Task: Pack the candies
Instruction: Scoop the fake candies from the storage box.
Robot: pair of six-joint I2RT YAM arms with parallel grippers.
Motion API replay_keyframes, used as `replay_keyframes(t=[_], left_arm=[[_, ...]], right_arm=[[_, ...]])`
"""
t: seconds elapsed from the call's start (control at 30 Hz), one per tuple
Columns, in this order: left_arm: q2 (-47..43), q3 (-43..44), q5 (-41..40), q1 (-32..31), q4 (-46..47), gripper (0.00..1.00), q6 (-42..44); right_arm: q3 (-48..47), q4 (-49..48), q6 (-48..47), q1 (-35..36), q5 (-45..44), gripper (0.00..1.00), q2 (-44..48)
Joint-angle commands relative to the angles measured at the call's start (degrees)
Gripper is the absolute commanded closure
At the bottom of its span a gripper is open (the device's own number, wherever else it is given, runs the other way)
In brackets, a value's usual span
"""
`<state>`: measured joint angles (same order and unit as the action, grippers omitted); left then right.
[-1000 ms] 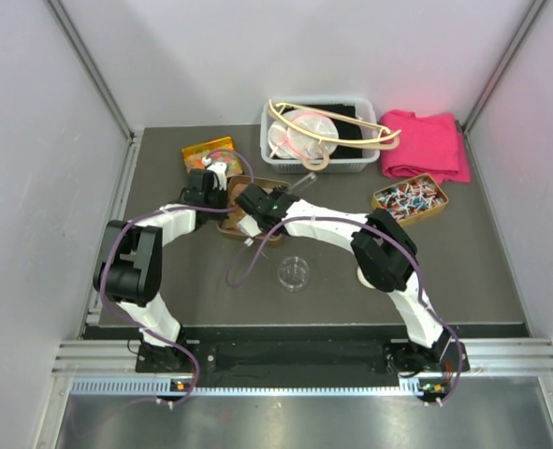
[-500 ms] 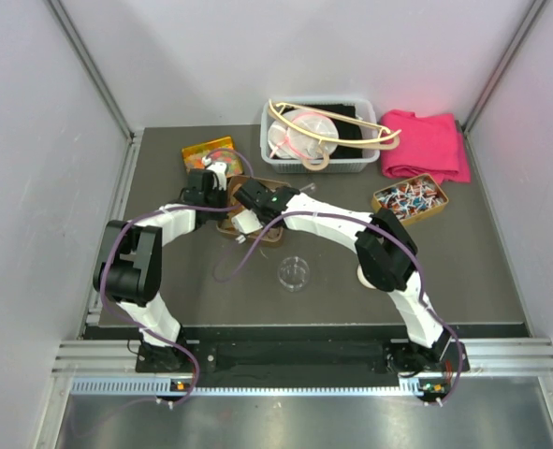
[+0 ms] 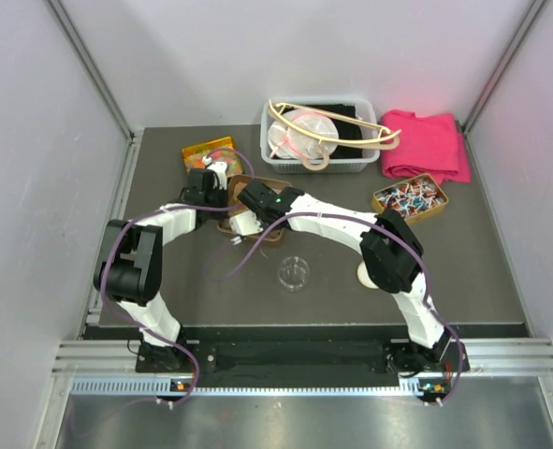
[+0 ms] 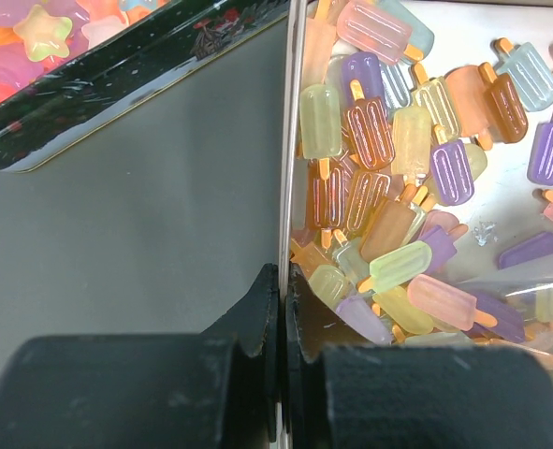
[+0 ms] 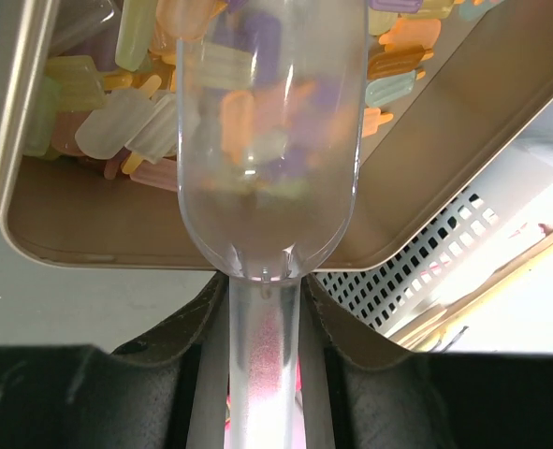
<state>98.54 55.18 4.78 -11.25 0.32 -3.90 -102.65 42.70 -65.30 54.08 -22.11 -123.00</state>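
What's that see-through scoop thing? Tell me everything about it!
The scoop is clear plastic, with a rounded bowl and a thin tube handle. The right claw pinches the handle. The bowl pokes past the rim of the tin, over popsicle-shaped candies. Their colours show through it, so I cannot tell if any are inside.

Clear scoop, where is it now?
Held by the right end effector, the clear scoop reaches over the candies in the tin, left of table centre in the top view.

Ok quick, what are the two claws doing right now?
Left claw: closed, pinching the tin by its wall.
Right claw: closed, holding the clear scoop.
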Motion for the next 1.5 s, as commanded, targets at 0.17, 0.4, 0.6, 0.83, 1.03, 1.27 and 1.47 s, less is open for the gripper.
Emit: replay_keyframes(t=[0.17, 0.4, 0.6, 0.83, 1.03, 1.27, 1.47], left_arm=[[-1.2, 3.8, 3.9, -0.8, 9.6, 1.00, -4.1], [-2.1, 4.6, 2.1, -1.8, 8.0, 1.00, -4.9], [-3.3, 5.8, -1.6, -1.9, 4.9, 1.00, -6.6], [-4.1, 5.8, -2.0, -2.2, 4.3, 1.00, -7.7], [-4.6, 5.5, -2.1, -2.6, 4.8, 1.00, -7.9], [-5.6, 4.5, -1.0, -2.6, 6.2, 1.00, -8.1], [-5.5, 4.4, -0.3, -2.6, 6.5, 1.00, -8.3]], right_arm=[[0.8, -4.7, 0.7, 1.6, 1.0, 1.00, 1.0], [-2.5, -6.8, 2.2, 4.0, -4.0, 1.00, -3.5], [-6.2, -7.2, 4.8, 6.4, -11.4, 1.00, -6.6], [-8.7, -5.2, 8.9, 7.4, -13.9, 1.00, -7.9], [-7.2, -5.6, 10.2, 8.7, -14.5, 1.00, -8.6], [-12.9, -3.2, 14.4, 9.0, -14.4, 1.00, -13.4], [-13.5, -2.6, 16.3, 9.3, -11.2, 1.00, -15.0]])
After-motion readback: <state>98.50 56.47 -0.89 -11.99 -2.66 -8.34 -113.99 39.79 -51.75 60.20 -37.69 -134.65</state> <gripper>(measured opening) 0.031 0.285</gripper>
